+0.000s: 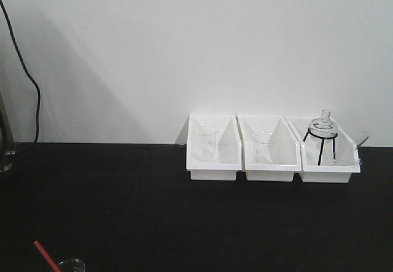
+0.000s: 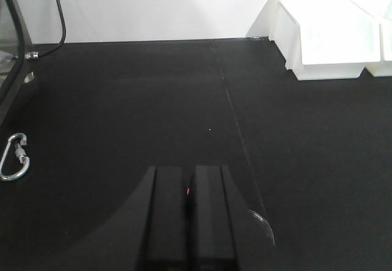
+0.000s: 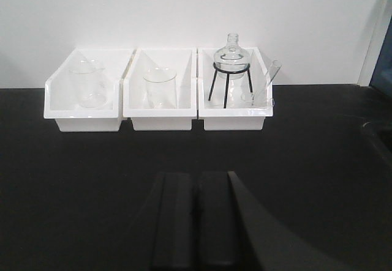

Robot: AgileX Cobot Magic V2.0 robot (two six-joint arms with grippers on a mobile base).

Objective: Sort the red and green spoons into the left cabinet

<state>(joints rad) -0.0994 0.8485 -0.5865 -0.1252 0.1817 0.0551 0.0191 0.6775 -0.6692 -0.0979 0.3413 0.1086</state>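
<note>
A red spoon handle point(image 1: 46, 255) slants up at the bottom left of the front view, beside a glass rim point(image 1: 72, 264). My left gripper point(image 2: 188, 188) is shut over the black table point(image 2: 153, 100). A thin red sliver point(image 2: 187, 191) shows between its fingertips, but it is empty; the red spoon is beyond it, mostly hidden behind the fingers. My right gripper point(image 3: 195, 182) is shut and empty over the table, facing the white bins. The green spoon is out of view, and only the edge of the left cabinet shows. Neither gripper shows in the front view.
Three white bins point(image 1: 213, 174) point(image 3: 159, 121) stand at the back against the wall, holding glass beakers and a flask on a black tripod point(image 1: 321, 138). A black cable point(image 1: 34, 100) hangs at left. A carabiner point(image 2: 13, 156) lies on the table. A glass rim point(image 2: 263, 222) sits right of my left fingers.
</note>
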